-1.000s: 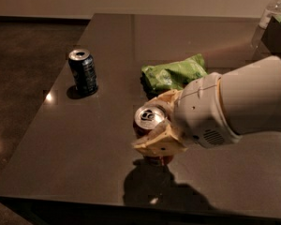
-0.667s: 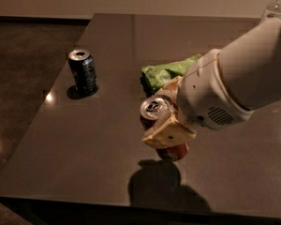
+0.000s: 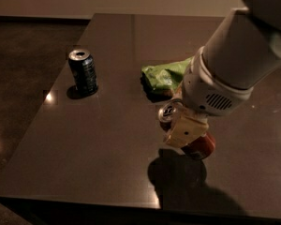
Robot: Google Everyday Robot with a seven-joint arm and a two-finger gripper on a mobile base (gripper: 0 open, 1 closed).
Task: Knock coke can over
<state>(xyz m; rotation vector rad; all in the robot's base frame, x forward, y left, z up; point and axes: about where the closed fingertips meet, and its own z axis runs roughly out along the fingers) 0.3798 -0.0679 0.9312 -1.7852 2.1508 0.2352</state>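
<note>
The coke can (image 3: 200, 147) is red-orange with a silver top and lies steeply tilted at the table's front right, top pointing left and up. My gripper (image 3: 183, 134) sits right on it: a beige finger (image 3: 186, 128) crosses the can's middle and the can is gripped between the jaws. The big white arm (image 3: 234, 64) reaches in from the upper right and hides the far side of the can. A dark shadow lies on the table just below the can.
A dark blue can (image 3: 83, 72) stands upright at the left of the dark table (image 3: 93, 149). A green crumpled bag (image 3: 166, 74) lies behind the gripper. The table's front edge runs close below the can's shadow.
The coke can has gone from upright to steeply tilted and has moved right with my gripper. The arm has swung up and to the right. The blue can and the bag stayed put.
</note>
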